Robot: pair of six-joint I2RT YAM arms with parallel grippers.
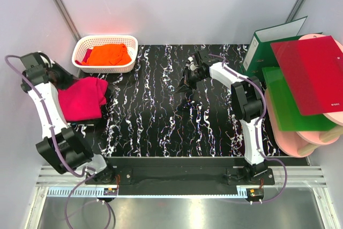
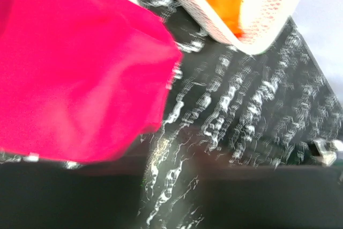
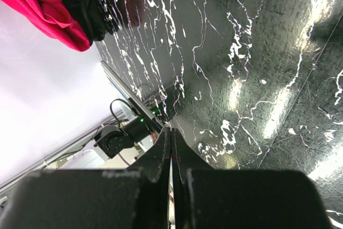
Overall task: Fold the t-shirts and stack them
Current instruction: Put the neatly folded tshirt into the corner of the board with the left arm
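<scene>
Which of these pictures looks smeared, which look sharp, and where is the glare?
Left wrist view: smeared blur, the pink t-shirt and white basket streaked. Right wrist view: sharp, with glare patches on the glossy table. Top view: crisp, evenly lit, a red glow on the wall behind the basket.

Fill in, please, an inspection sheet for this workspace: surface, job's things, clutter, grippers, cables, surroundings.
Surface: black table with white veins; no spill seen.
Job's things: crimson-pink t-shirt at the left, lying over a black t-shirt; orange t-shirt in the white basket.
Clutter: red folder, green folder, green binder and pink discs at the right edge.
Grippers: left gripper at the crimson-pink t-shirt, jaws hidden; right gripper shut, empty, above the table.
Cables: purple cables along both arms.
Surroundings: white walls; nothing else seen.
</scene>
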